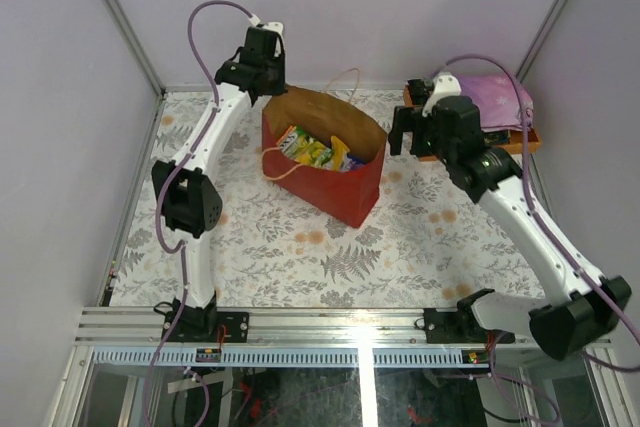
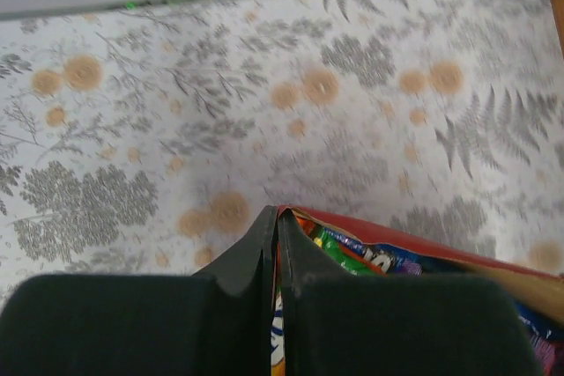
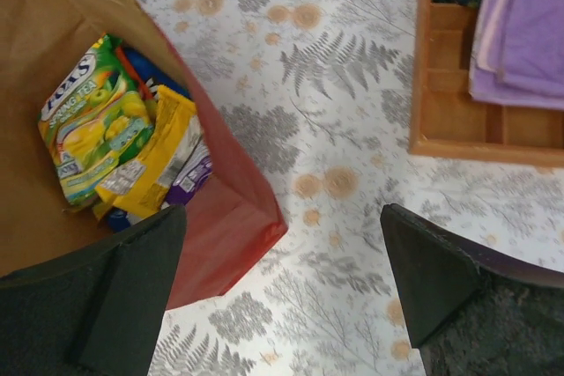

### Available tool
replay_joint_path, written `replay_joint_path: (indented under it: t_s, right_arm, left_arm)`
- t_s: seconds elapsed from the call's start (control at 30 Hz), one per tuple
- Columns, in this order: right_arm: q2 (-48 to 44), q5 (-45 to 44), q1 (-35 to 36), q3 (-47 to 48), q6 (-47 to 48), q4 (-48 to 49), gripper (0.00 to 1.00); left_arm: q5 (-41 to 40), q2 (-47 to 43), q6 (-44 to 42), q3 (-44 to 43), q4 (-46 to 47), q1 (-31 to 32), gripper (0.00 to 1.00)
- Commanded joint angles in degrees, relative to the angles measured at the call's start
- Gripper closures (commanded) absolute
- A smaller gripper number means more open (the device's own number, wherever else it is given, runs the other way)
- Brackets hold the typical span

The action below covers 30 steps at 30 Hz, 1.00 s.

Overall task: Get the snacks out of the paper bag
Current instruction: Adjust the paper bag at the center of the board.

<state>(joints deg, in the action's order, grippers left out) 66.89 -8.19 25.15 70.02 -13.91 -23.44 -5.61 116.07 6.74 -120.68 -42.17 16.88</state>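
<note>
1. The leafy table (image 1: 300, 247) held everything.
2. The red paper bag (image 1: 350, 192) stood open near the middle, toward 12 o'clock.
3. A wooden tray (image 1: 527, 139) with a purple cloth (image 1: 495, 97) sat at 2 o'clock.
4. The right gripper (image 3: 282, 217) hung wide open at the bag's 3 o'clock.
5. The left gripper (image 2: 276, 226) was pinched shut on the bag's rim at 11 o'clock.
6. The snacks (image 1: 315, 152) lay inside the bag.

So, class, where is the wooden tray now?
In the top view the wooden tray sits at the far right, under a purple cloth, beyond the right gripper and right of the red bag.
</note>
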Motion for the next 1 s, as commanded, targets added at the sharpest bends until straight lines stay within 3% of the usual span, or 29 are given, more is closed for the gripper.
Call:
replay_joint_path:
  t_s: [0.0, 0.23, 0.4, 0.43, 0.47, 0.53, 0.57, 0.6, 0.87, 0.97]
  right_arm:
    - [8.37, 6.11, 0.2, 9.95, 1.44, 6.7, 0.01]
    - [29.66, 8.13, 0.25, 34.53, 3.53, -2.3, 0.0]
    - [37.71, 3.08, 0.57, 46.49, -1.22, -10.42, 0.09]
    - [38.5, 0.75, 1.01, 47.73, -1.28, -12.01, 0.09]
    - [38.91, -1.53, 1.51, 48.27, -1.17, -13.3, 0.09]
    - [39.08, -4.85, 2.68, 47.92, -1.03, -14.69, 0.09]
    - [39.02, -5.54, 3.19, 47.56, -1.11, -15.13, 0.09]
    - [38.99, -5.76, 3.7, 46.83, -1.12, -15.22, 0.09]
    - [41.69, -8.59, 5.85, 45.32, -1.69, -17.12, 0.13]
    - [43.78, -10.57, 6.26, 44.96, -2.21, -18.31, 0.16]
  left_arm:
    - [-4.07, 4.37, 4.4, -8.3, 4.22, -3.82, 1.0]
    - [-5.41, 9.52, 7.89, -13.02, 8.74, -7.07, 1.0]
    - [-8.77, 5.68, 7.43, -7.55, 11.96, -7.39, 0.96]
    - [-8.64, 3.92, 7.04, -5.3, 13.02, -7.39, 0.89]
    - [-8.16, 2.14, 6.56, -3.01, 13.79, -7.39, 0.74]
    - [-6.64, -1.76, 5.68, 1.44, 15.01, -7.31, 0.24]
    - [-6.23, -3.66, 5.24, 3.75, 15.51, -7.3, 0.06]
    - [-5.62, -6.09, 4.84, 6.83, 15.96, -7.33, 0.0]
    - [-3.26, -9.68, 1.99, 12.85, 13.45, -7.3, 0.0]
    - [-2.85, -8.03, 0.37, 12.06, 12.09, -7.32, 0.08]
